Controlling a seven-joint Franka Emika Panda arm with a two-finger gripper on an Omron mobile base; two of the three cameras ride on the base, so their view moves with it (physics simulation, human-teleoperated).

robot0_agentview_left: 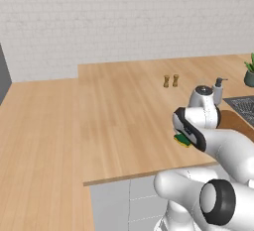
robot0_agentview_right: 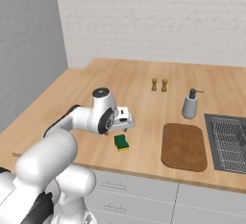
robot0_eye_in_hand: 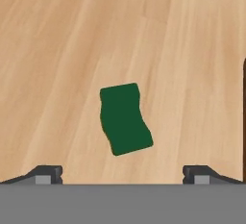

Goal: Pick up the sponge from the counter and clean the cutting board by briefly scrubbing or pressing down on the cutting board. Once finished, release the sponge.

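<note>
Gripper (robot0_eye_in_hand: 123, 174): fingers spread wide apart, nothing between them; it hangs above the counter, pointing down at the sponge, not touching it.
Fingertips (robot0_eye_in_hand: 47, 174): two small dark tips, one to each side of the sponge as seen from the hand, well clear of it.
Sponge (robot0_agentview_right: 121, 143): lies flat on the counter, green side up with a yellow layer showing at its edge, near the front edge; it sits a little askew to the plank grain.
Counter (robot0_agentview_right: 96, 103): light tan wood planks over pale grey cabinet fronts, running back to a white brick wall.
Cutting board (robot0_agentview_right: 184, 146): dark reddish-brown slab, flat on the counter near the front edge, apart from the sponge on the sink side.
Soap dispenser (robot0_agentview_right: 190, 105): grey, upright, just behind the cutting board's back edge.
Shakers (robot0_agentview_right: 159, 84): two small brown ones, side by side, farther back toward the wall.
Sink rack (robot0_agentview_right: 229, 141): dark grey gridded panel beside the cutting board, at the counter's far end.
Plant (robot0_agentview_left: 249, 72): green leaves in a dark pot, near the back edge.
</note>
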